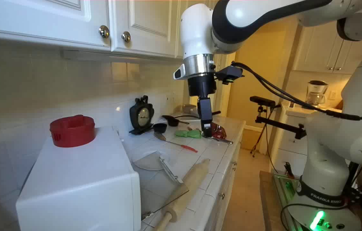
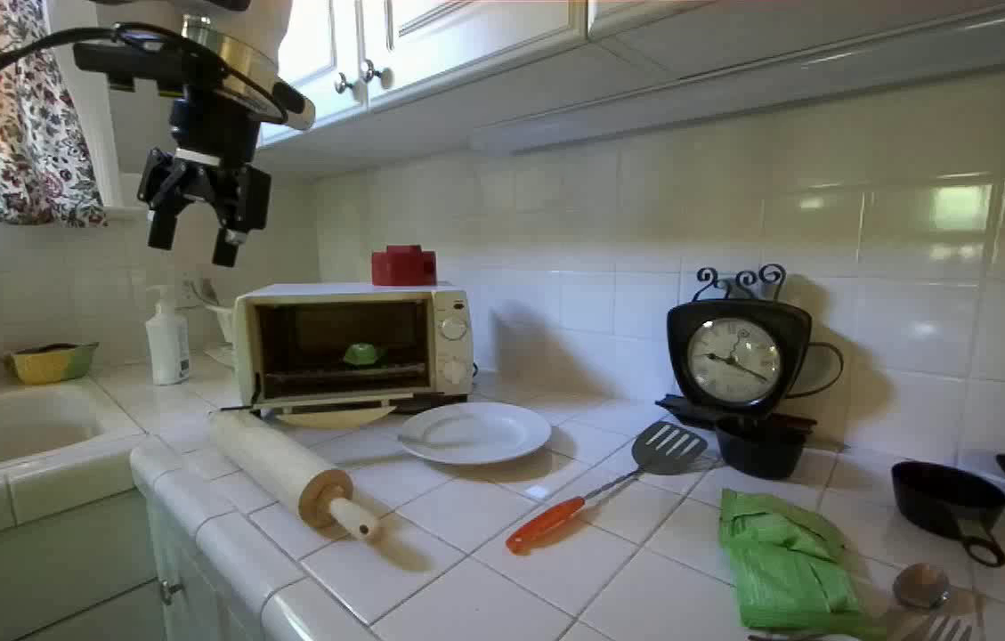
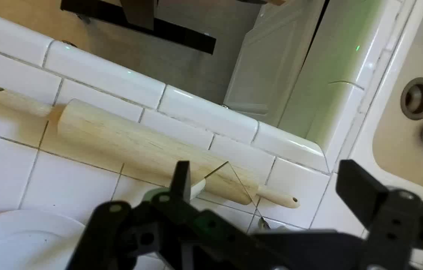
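Note:
My gripper (image 2: 193, 242) is open with nothing between its fingers. It hangs high above the counter in an exterior view, and also shows edge-on in an exterior view (image 1: 206, 131). In the wrist view its spread fingers (image 3: 265, 172) frame the end of a wooden rolling pin (image 3: 121, 138) lying on the tiles below, not touched. A white toaster oven (image 2: 457, 307) stands behind the pin with its door down; a small green object (image 2: 363, 354) sits on its rack. A red round object (image 2: 404, 265) is on its top. A white plate (image 2: 511, 427) lies beside the oven.
A spatula with an orange handle (image 2: 547, 525), a black clock (image 2: 680, 347), black cups (image 2: 947, 503), a green packet (image 2: 787, 570) and a spoon (image 2: 920, 586) lie along the counter. A soap bottle (image 2: 168, 343) stands near the sink (image 2: 97, 414). Cabinets (image 1: 148, 29) hang above.

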Available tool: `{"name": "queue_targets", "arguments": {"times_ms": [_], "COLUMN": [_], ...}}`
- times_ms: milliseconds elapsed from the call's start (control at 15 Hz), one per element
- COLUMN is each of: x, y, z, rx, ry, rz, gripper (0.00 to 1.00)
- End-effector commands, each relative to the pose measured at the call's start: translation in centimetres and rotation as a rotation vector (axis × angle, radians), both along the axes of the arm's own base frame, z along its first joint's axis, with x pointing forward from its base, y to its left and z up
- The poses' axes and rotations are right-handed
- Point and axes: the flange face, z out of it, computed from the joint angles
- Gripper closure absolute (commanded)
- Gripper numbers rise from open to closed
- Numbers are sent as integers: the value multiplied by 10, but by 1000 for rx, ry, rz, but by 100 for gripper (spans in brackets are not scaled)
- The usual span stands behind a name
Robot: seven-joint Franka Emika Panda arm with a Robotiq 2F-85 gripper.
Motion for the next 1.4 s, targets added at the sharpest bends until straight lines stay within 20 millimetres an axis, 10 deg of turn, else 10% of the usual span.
{"name": "queue_targets", "arguments": {"times_ms": [0, 800, 1333], "x": [0, -18, -95], "y": [0, -22, -100], "z": [0, 0, -35], "rx": [0, -92, -179], "ry": [1, -89, -47], "rz": [0, -204, -264], "gripper": [0, 0, 0]}}
